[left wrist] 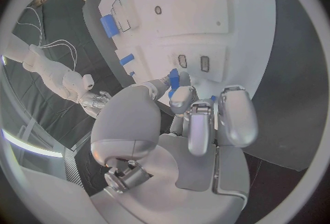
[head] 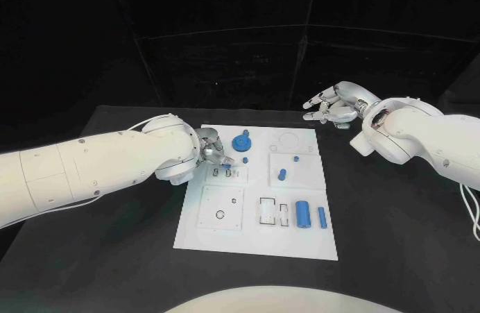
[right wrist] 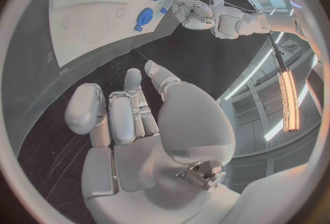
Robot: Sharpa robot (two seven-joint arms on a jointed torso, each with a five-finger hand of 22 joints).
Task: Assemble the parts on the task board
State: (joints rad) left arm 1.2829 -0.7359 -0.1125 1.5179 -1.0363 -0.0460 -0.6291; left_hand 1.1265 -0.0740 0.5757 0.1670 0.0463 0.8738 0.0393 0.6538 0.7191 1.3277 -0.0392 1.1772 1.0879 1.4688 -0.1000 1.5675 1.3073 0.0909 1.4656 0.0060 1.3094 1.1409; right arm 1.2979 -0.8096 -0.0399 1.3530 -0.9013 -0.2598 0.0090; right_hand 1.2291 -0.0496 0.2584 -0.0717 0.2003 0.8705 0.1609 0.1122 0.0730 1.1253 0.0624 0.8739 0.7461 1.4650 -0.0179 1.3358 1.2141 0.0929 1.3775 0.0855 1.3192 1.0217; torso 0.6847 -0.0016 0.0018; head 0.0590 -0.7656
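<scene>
Black desk (head: 400,216) under a dark backdrop carries the white task board (head: 205,233), where blue parts lie: a round one (head: 241,144) at the far edge and two bars (head: 312,216) near the front right. Over two small slots, the left robot hand (head: 213,155) pinches a small blue part (left wrist: 175,77), which could tilt and jam if lowered off line. Off the board's far right corner, the right robot hand (head: 338,105) hovers with loosely curled fingers, holding nothing.

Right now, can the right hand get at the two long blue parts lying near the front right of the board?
Probably yes: the right hand hovers empty beyond the task board, nothing lies between it and the long blue parts, and the left hand works elsewhere.
</scene>
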